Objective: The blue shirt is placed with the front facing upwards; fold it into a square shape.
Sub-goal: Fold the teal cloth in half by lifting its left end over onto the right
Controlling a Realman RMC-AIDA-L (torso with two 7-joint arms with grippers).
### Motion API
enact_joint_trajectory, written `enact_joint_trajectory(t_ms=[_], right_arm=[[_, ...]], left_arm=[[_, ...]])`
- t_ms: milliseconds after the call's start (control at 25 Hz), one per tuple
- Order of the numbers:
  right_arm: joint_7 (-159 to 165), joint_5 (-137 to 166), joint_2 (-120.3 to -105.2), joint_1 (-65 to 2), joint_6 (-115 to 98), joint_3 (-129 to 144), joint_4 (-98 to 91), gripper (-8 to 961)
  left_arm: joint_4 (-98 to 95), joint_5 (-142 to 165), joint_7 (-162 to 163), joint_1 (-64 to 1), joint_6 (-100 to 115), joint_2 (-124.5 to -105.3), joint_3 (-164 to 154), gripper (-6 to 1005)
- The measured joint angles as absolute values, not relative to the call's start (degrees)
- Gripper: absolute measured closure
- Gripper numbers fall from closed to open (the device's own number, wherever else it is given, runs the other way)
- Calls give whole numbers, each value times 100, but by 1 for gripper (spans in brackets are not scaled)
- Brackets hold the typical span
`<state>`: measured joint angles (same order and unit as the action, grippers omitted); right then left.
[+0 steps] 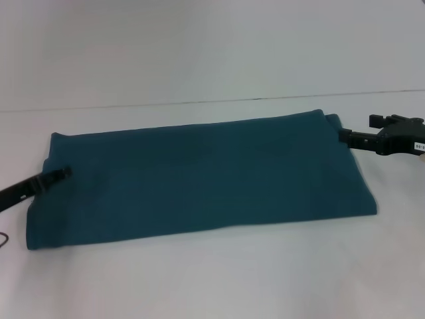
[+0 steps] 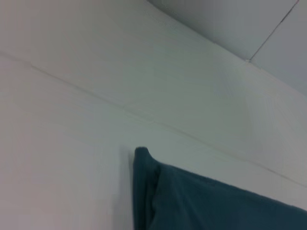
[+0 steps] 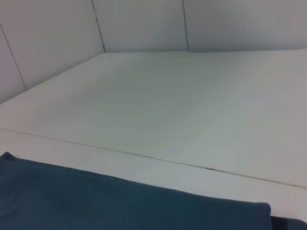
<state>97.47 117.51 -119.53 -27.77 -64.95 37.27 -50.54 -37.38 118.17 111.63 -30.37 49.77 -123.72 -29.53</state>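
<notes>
The blue shirt [image 1: 199, 179] lies on the white table as a long folded band, plain teal side up, running left to right. My left gripper [image 1: 61, 173] is moving at the band's left end, over the cloth edge. At the far right corner of the band hovers my right gripper [image 1: 346, 137], open above the cloth there. The left wrist view shows one corner of the shirt [image 2: 192, 201], and the right wrist view shows its far edge [image 3: 120, 206]. Neither wrist view shows fingers.
The white table [image 1: 212, 279] spreads all round the shirt, with a thin seam line [image 1: 199, 102] behind it. White walls [image 3: 144, 24] rise beyond the table in the right wrist view. A dark cable loop [image 1: 4, 239] shows at the left edge.
</notes>
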Motion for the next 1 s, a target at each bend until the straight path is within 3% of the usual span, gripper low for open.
enact_joint_trajectory(t_ms=[1000], right_arm=[[9747,11751,-11953,-2761,-6495,3727,-5053,39]], left_arm=[[-4007,11999,11293,-2926,5179,-12304,-2977,121]])
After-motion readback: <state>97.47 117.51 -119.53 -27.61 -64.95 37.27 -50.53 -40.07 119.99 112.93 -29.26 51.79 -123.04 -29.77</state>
